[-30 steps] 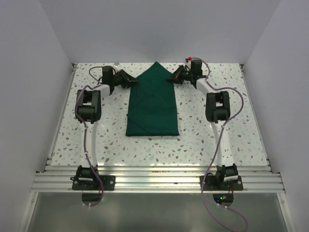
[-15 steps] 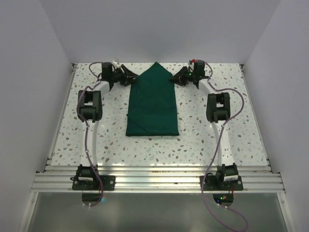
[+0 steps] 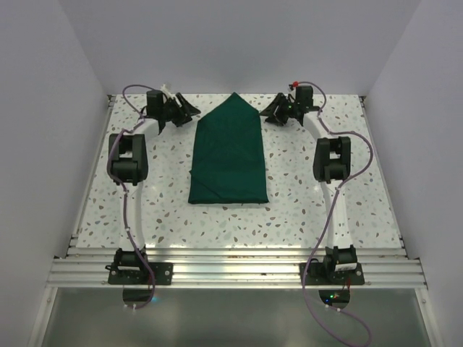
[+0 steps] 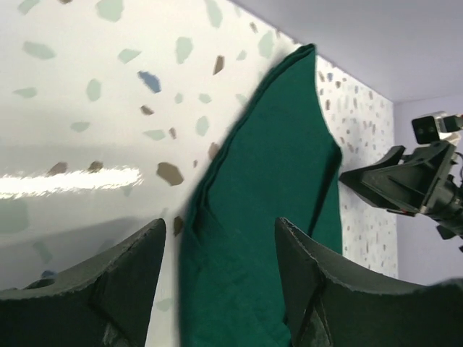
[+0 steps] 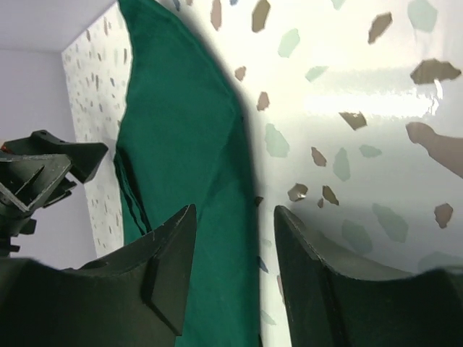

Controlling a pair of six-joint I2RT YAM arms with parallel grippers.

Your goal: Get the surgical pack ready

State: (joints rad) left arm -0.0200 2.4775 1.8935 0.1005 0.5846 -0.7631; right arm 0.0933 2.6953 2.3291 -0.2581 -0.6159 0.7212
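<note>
Nearest to me, the aluminium rails (image 3: pixel 231 271) carry both arm bases, with purple cables looping off them. Beyond lies the bench (image 3: pixel 304 210), a white glossy top flecked with grey and brown chips; the wrist views catch a bright streak of light reflected on it.

The surgical pack (image 3: pixel 228 155) sits in the middle of the bench as a flat, dark green folded cloth. Its near edge is square and its far end comes to a point aimed at the back wall (image 3: pixel 239 43). I see only cloth.

Both arms reach to the far end. My left pincer (image 3: pixel 189 112) is released, its fingers spread just beside the pack's left slanted edge, with a strip of bench between them and the cloth. My right pincer (image 3: pixel 269 114) is likewise released, just beside the right slanted edge. Each wrist camera sees the other pincer across the green cloth.

Plain pale lilac walls close the bench on the left, right and far sides.
</note>
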